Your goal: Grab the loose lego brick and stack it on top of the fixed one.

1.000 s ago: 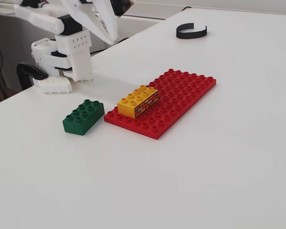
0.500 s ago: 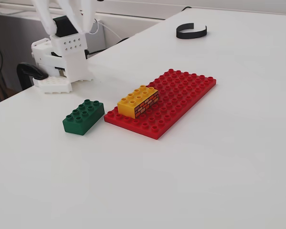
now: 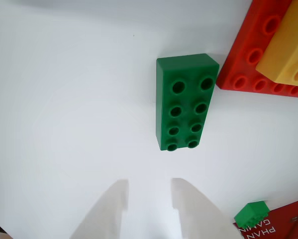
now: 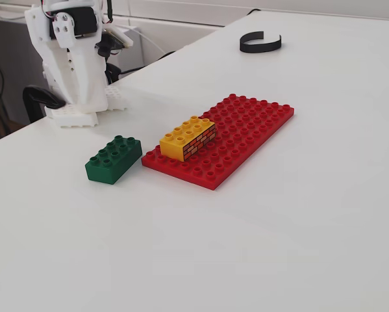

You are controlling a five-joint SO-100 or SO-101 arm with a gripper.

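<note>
Wrist view looks straight down, close; fixed view (farther, oblique) shares the green brick [image 3: 186, 101] [image 4: 114, 159].

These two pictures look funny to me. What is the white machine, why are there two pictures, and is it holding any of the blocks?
The white machine is a small plastic robot arm standing on a white table. One picture comes from a camera standing beside the table. The other comes from a camera riding on the arm, looking down, so you see its two white fingers at the bottom, spread apart with nothing between them.

On the table lies a dark green plastic brick with eight studs. Next to it is a big flat red plate with many studs, and a yellow brick with a brick-wall pattern on its sides sits on that plate. A black curved strip lies farther back. A tiny green brick shows in the arm's camera corner.

Nothing is held yet.
</note>
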